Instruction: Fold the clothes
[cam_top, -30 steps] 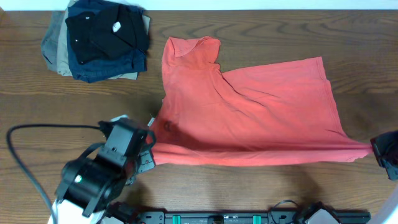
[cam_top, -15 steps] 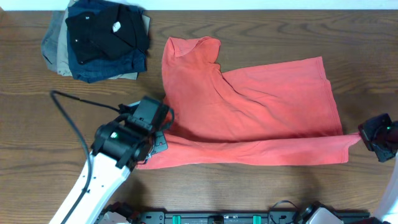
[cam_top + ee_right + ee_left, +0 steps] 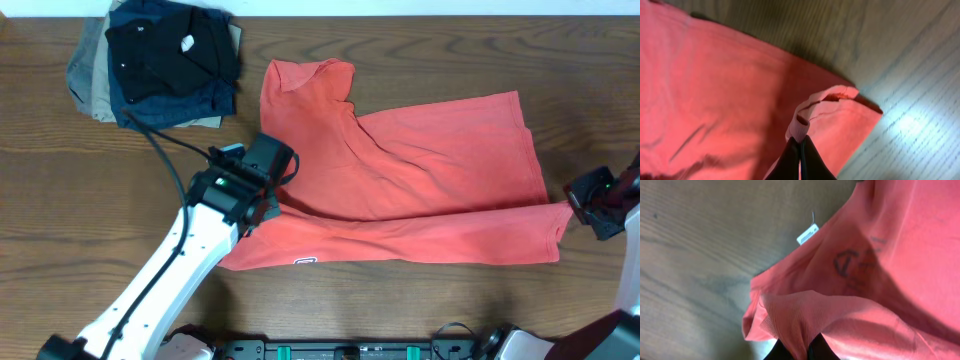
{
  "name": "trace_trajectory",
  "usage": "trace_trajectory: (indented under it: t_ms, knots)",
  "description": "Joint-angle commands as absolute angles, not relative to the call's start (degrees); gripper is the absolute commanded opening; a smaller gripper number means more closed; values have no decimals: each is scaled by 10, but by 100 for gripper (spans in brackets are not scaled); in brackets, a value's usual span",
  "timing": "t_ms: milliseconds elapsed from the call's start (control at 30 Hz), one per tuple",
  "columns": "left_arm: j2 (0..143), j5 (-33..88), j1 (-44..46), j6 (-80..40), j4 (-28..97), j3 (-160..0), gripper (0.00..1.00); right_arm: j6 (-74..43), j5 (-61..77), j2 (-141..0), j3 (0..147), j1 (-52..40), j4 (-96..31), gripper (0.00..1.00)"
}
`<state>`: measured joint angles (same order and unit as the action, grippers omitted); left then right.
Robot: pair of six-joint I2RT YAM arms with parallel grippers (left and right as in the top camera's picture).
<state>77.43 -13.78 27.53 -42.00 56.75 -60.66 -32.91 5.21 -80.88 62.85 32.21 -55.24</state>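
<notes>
The clothes, a coral-red T-shirt [image 3: 420, 170], lie across the middle of the wooden table, with the near edge doubled back over the body as a long strip [image 3: 400, 240]. My left gripper [image 3: 262, 195] is shut on a bunched fold at the shirt's left end [image 3: 805, 315]. Beyond that fold I see a white neck label [image 3: 807, 234] and dark lettering [image 3: 846, 262]. My right gripper [image 3: 582, 200] is shut on the curled hem [image 3: 805, 120] at the shirt's right end. Both pinched edges are lifted off the cloth below.
A pile of black, navy and tan folded garments [image 3: 160, 60] sits at the far left corner. The left arm's black cable [image 3: 165, 155] loops over the table near that pile. A black rail [image 3: 400, 350] runs along the front edge.
Both grippers have moved away from the front edge toward the far side, drawing the shirt's near edge over its body. The left arm moved down and to the right.
</notes>
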Motion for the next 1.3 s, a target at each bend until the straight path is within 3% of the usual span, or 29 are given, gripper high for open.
trace_trajectory:
  t_ms: [0,667,733,767,800,833,867,900,1000,1067,1133,1267]
  knots:
    - [801,-174,273,-418,549,-602,6,-343,28,-828,640,305,-532,1]
    - [887,-232,269,-417,435,-602,6,-343,-2,-910,640,276,-442,1]
    - [888,-232,266,-417,436,-602,8,-342,-2,-915,640,273,-441,3]
    - [888,-232,265,-417,436,-602,14,-343,-2,-918,640,271,-440,5]
    - [888,-232,264,-417,436,-602,17,-342,-2,-920,640,269,-439,9]
    - [888,-232,263,-416,436,-602,30,-343,-2,-921,640,267,-438,13]
    - [888,-232,261,-416,436,-602,31,-342,-2,-922,640,264,-434,18]
    - [888,-232,260,-416,436,-602,39,-342,-2,-923,640,261,-430,26]
    - [887,-232,260,-398,433,-602,68,-337,1,-922,640,258,-422,64]
    - [887,-232,260,-365,435,-602,69,-336,4,-922,641,258,-422,86]
    - [883,-230,260,-358,452,-605,70,-336,4,-922,645,259,-429,97]
    - [866,-177,260,-358,487,-610,70,-329,4,-922,667,259,-460,99]
